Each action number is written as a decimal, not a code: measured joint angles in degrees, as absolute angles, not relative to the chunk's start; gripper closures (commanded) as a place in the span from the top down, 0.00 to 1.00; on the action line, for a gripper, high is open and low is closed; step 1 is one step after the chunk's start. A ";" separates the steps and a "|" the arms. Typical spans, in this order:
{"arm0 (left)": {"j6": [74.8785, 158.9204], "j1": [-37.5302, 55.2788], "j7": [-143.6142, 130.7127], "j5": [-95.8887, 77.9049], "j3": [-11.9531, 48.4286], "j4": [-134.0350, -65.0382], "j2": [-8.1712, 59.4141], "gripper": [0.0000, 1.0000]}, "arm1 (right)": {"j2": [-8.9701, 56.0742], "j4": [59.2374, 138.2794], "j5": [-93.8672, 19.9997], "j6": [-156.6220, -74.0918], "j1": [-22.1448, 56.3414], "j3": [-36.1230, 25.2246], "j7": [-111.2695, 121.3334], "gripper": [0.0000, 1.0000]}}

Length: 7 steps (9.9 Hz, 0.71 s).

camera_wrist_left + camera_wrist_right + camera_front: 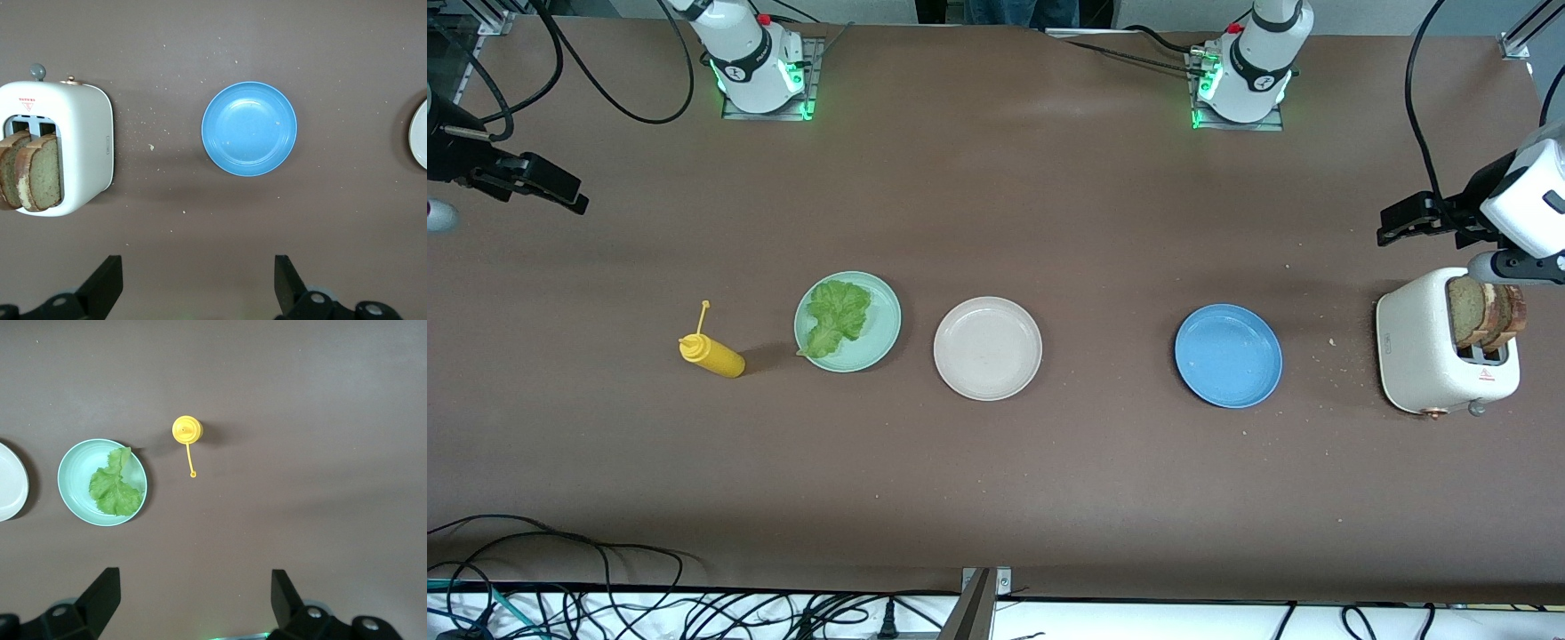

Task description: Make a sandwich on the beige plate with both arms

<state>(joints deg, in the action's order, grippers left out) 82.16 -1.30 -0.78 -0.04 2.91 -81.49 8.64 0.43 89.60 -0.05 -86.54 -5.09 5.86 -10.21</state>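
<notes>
Our left gripper (195, 287) hangs in the air with its fingers (105, 283) spread wide and nothing between them. In the front view it (1405, 222) shows over the table's edge at the left arm's end, above the table just beside the toaster (1445, 351). Our right gripper (192, 603) is spread just as wide and holds nothing; it (551, 191) hangs over the table's edge at the right arm's end. Both arms wait, well up from the tabletop.

Under the left gripper we see the white toaster (73, 147) standing near the left arm's end of the table, with two bread slices (1485, 311) sticking up out of its slots, side by side and touching. A few crumbs lie on the table beside it. The blue plate (1228, 356) sits bare between the toaster and the beige plate.

The beige plate (987, 348) lies near the middle of the table, bare as well. Only its rim (420, 137) shows in the left wrist view, and a sliver of it (10, 483) in the right wrist view.

Just beside it, toward the right arm's end, the green plate (880, 307) carries the lettuce leaf (836, 316), whose edge reaches out over its rim. The yellow bottle (711, 354) stands next to the green plate toward the right arm's end, apart from it, its cap hanging open on a thin strap.
</notes>
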 measured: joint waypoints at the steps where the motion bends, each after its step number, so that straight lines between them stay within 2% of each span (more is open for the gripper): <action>1: 82.16 -1.36 -0.78 -0.04 2.87 -81.50 8.70 1.00 | 0.45 89.62 -0.05 -86.57 -5.09 5.83 -10.21 1.00; 7: 82.99 -1.94 -0.77 -0.04 2.68 -81.53 9.60 1.00 | 1.07 89.85 -0.05 -86.78 -5.12 5.70 -10.28 1.00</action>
<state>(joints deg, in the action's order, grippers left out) 82.99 -1.94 -0.77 -0.04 2.68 -81.53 9.60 1.07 89.85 -0.05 -86.78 -5.12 5.70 -10.28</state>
